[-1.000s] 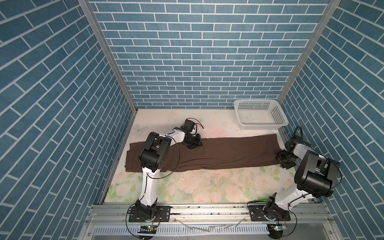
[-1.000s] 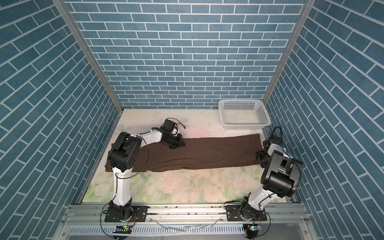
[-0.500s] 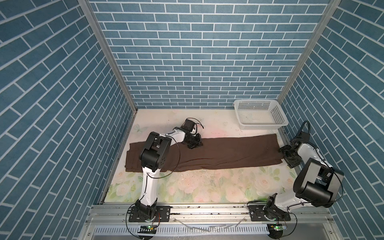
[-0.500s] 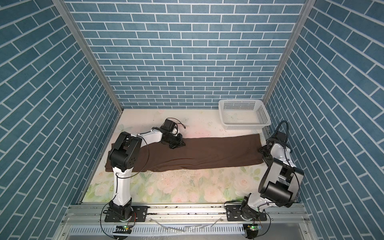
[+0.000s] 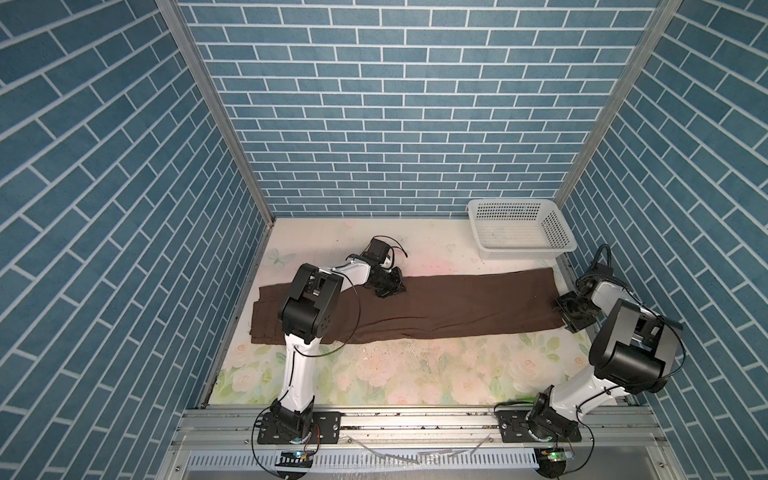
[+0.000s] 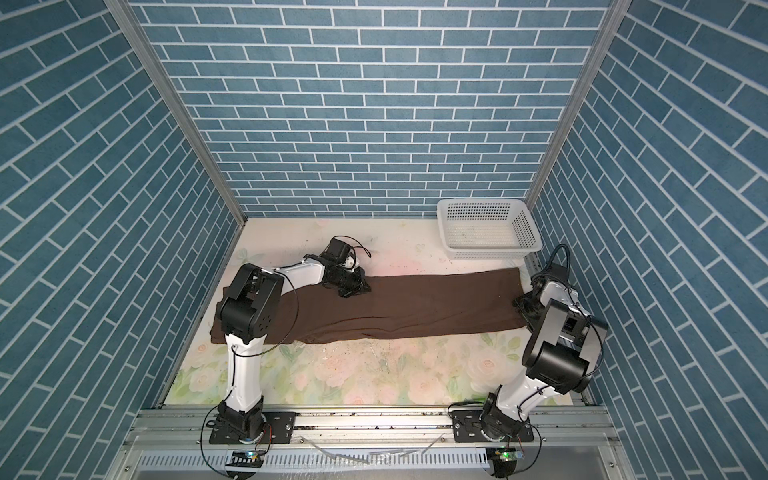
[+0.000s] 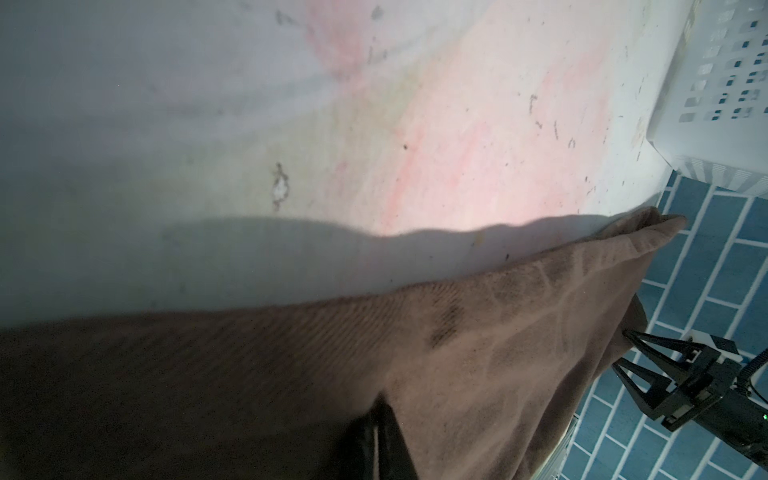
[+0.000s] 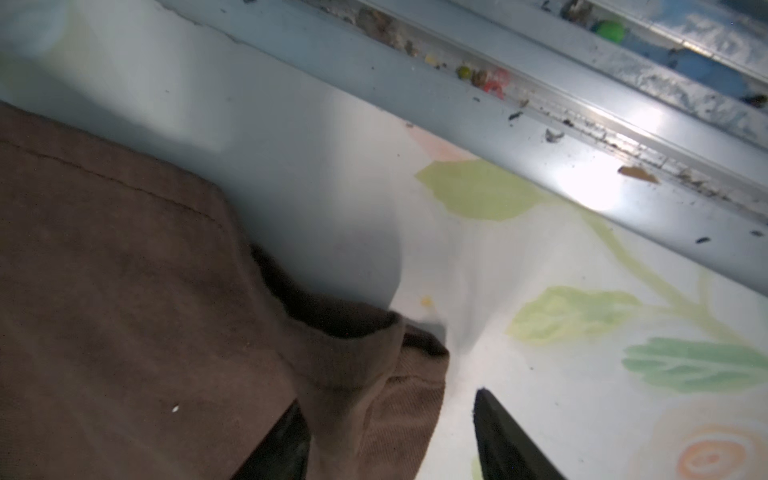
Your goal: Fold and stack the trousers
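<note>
Across the floral table (image 5: pixel 415 365), the trousers (image 5: pixel 457 305) lie stretched out flat, one end toward each arm.

In both top views the brown cloth runs from the left wall almost to the right one. The left gripper (image 5: pixel 390 287) sits on its far edge near the middle, fingers (image 7: pixel 374 436) pressed together and pinching the fabric. The right gripper (image 8: pixel 390 399) is low at the right end, jaws spread, with a stitched corner of the cloth lying between them and one finger (image 8: pixel 507 440) bare on the tablecloth. A white basket (image 5: pixel 523 252) stands in the far right corner, just beyond the trousers.
</note>
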Controlling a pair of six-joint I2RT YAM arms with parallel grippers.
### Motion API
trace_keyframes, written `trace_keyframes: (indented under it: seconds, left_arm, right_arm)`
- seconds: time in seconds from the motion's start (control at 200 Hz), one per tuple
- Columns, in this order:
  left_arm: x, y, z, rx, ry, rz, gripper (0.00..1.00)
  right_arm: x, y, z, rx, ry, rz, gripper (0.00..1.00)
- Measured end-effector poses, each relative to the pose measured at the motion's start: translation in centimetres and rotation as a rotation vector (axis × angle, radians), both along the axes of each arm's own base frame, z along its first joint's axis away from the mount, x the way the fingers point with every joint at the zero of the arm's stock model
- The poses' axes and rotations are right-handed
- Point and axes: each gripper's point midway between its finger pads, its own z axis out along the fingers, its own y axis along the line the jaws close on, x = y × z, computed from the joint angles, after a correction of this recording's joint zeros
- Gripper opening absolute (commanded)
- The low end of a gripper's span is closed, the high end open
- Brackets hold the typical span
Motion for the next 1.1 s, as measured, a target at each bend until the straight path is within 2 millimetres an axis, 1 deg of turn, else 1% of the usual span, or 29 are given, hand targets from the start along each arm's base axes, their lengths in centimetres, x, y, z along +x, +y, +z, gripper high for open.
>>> trace_keyframes:
  seconds: [0.08,0.11,0.185,0.265,0.36,0.44,0.525,0.57,0.66,0.7,0.74,0.98,1.045,1.1]
  left_arm:
    - [0.0,0.0,0.0,0.0,0.0,0.0,0.09]
    - [0.0,0.0,0.0,0.0,0.0,0.0,0.09]
    - [0.0,0.0,0.0,0.0,0.0,0.0,0.09]
    - [0.0,0.0,0.0,0.0,0.0,0.0,0.09]
    - [0.0,0.0,0.0,0.0,0.0,0.0,0.09]
    - [0.0,0.0,0.0,0.0,0.0,-0.001,0.09]
    - [0.0,0.0,0.0,0.0,0.0,0.0,0.09]
    - [0.0,0.0,0.0,-0.001,0.001,0.0,0.09]
    - [0.0,0.0,0.0,0.0,0.001,0.0,0.09]
    - [0.0,0.0,0.0,0.001,0.002,0.0,0.09]
    - [0.0,0.0,0.1,0.002,0.002,0.0,0.09]
    - [-0.1,0.1,0.1,0.018,0.0,0.0,0.09]
    - [-0.1,0.2,0.2,0.032,-0.006,0.0,0.09]
    - [-0.1,0.4,0.3,0.051,-0.011,0.003,0.09]
  right_arm:
    - [-0.5,0.2,-0.4,0.005,0.015,-0.008,0.42]
    - [-0.7,0.2,-0.6,0.006,0.021,-0.009,0.41]
    - [-1.0,0.3,-1.0,0.009,0.03,-0.015,0.4]
    - [-1.1,0.4,-1.7,0.015,0.037,-0.022,0.43]
    - [-0.9,0.3,-1.7,0.01,0.026,-0.028,0.43]
    - [-0.9,0.2,-1.7,0.007,0.026,-0.033,0.34]
    - [-0.8,0.1,-1.7,0.004,0.021,-0.041,0.3]
    - [-0.7,0.1,-1.8,0.002,0.011,-0.046,0.24]
    - [-0.4,0.1,-1.7,0.001,-0.016,-0.056,0.17]
    - [-0.2,0.1,-1.6,0.005,-0.026,-0.06,0.11]
    - [0.0,0.2,-1.6,0.01,-0.037,-0.067,0.0]
    - [1.3,0.0,-0.7,0.012,-0.093,-0.065,0.0]
    - [1.5,0.2,0.3,-0.001,-0.118,-0.057,0.0]
    - [1.9,0.4,1.8,-0.029,-0.156,-0.038,0.0]
